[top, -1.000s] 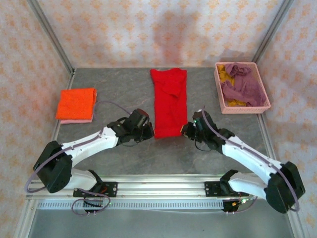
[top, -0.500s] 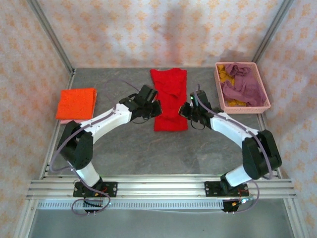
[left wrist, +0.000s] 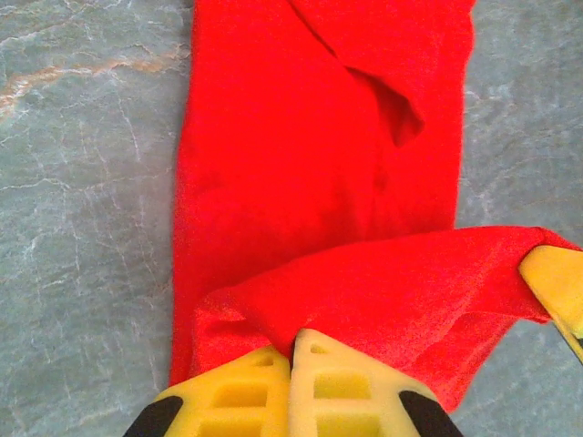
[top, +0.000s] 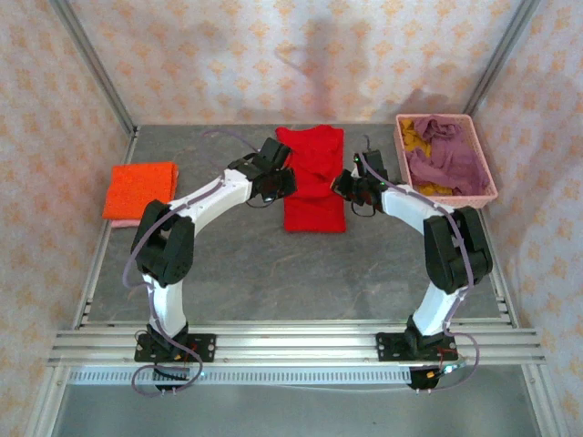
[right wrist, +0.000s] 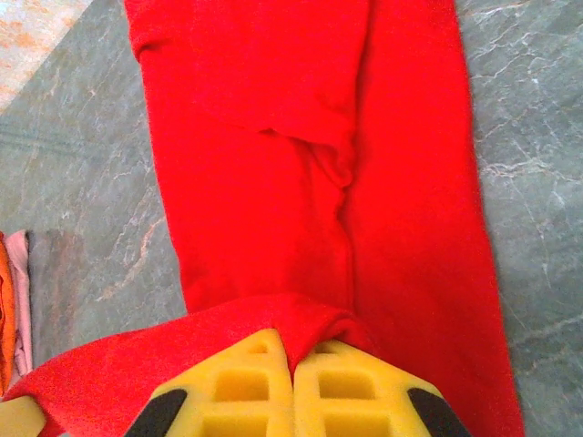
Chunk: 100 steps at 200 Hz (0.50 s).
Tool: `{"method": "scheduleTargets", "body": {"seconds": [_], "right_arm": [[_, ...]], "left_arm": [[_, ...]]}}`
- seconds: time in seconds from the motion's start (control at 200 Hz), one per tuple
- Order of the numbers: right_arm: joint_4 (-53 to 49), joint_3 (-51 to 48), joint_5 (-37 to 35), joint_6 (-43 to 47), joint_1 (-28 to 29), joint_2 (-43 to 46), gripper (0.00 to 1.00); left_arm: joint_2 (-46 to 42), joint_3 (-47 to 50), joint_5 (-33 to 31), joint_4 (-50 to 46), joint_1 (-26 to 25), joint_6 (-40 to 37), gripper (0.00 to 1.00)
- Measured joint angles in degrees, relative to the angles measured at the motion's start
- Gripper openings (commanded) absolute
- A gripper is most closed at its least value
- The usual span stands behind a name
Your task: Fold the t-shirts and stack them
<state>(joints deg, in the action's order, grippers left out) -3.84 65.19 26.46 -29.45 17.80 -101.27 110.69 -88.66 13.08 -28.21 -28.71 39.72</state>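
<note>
The bright red t-shirt [top: 312, 173] lies as a long strip in the middle of the table, its near hem lifted and doubled back over the rest. My left gripper [top: 279, 185] [left wrist: 296, 339] is shut on the hem's left corner. My right gripper [top: 347, 188] [right wrist: 291, 341] is shut on its right corner. The raised red fold [left wrist: 392, 296] [right wrist: 155, 350] stretches between them. An orange t-shirt [top: 140, 188] lies folded at far left on a pale pink one [top: 137, 221]. A mauve-purple shirt [top: 451, 159] and a mustard yellow one [top: 417, 137] lie crumpled in the basket.
The pink plastic basket [top: 453, 200] stands at the back right. Grey marbled table [top: 273, 282] lies bare in front of the red shirt. Metal frame posts [top: 91, 64] rise at the back corners. The orange and pink stack's edge [right wrist: 7, 300] shows left of the right gripper.
Both arms have stretched away from the near edge toward the back, carrying the red shirt's near hem up and over it. The shirt's outline on the table is shorter.
</note>
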Motion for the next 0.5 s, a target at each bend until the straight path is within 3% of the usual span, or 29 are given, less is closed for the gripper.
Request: {"method": "scheduleTargets", "body": {"seconds": [0.185, 0.24, 0.305, 0.36, 0.455, 0.5], "right_arm": [[0.15, 1.27, 0.61, 0.24, -0.24, -2.91, 0.05], [0.24, 1.51, 0.61, 0.39, -0.24, -3.52, 0.15], [0.24, 1.68, 0.59, 0.59, -0.24, -4.02, 0.38], [0.26, 1.79, 0.61, 1.25, -0.28, -4.07, 0.53], [0.63, 1.84, 0.28, 2.01, -0.28, -3.76, 0.64], [0.87, 1.57, 0.13, 2.19, -0.28, -3.21, 0.66]], "left_arm": [[4.09, -0.98, 0.15, -0.87, 0.11, -0.42, 0.0], [4.76, -1.03, 0.15, -0.96, 0.11, -0.42, 0.01], [5.53, -1.49, 0.15, -1.05, 0.11, -0.57, 0.17], [5.86, -1.88, 0.13, -1.14, 0.11, -0.26, 0.45], [5.81, -2.19, -0.07, -1.16, 0.11, -0.44, 0.92], [5.7, -2.27, -0.24, -1.14, 0.11, -0.42, 1.0]]}}
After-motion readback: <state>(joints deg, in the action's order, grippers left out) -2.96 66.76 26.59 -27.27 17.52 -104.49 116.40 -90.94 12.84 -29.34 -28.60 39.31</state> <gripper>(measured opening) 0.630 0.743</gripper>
